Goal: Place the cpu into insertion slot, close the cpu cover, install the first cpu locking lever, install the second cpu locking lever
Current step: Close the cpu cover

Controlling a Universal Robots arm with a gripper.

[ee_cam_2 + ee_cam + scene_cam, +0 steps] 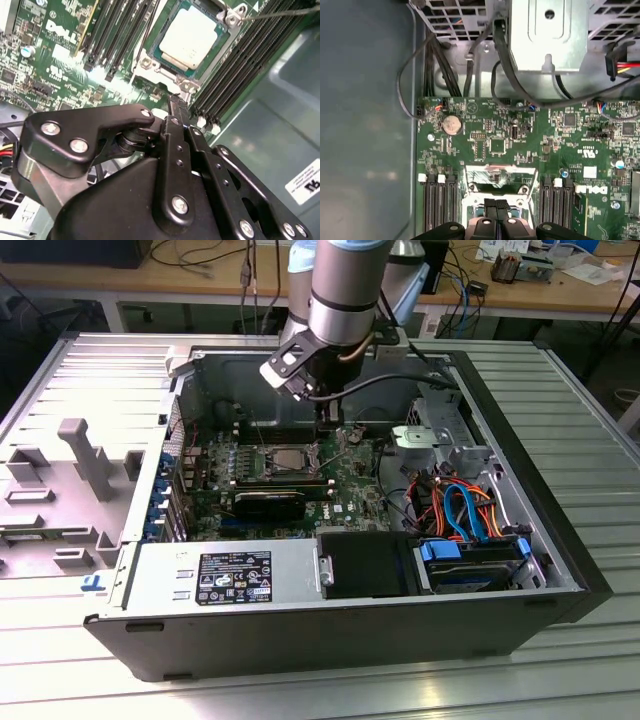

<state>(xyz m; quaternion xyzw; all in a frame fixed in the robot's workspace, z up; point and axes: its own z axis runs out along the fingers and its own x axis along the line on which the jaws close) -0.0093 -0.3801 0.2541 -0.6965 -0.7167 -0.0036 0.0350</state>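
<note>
Silver-grey metal tops the cpu (190, 37), seated flat in the insertion slot (149, 67) at the middle of the motherboard (65, 75). The fingers (176, 107) hover just beside it, pressed together, holding nothing. Likely light, stiff and fragile: take it by opposite edges only.

Cut off at the picture's edge in the first wrist view and covered midway by the gripper (496, 204): the insertion slot (525, 189). Hidden in the second wrist view behind the gripper's body: part of the motherboard (55, 55). Too small in the exterior view to make out: any detail around the cpu (290, 457).
</note>
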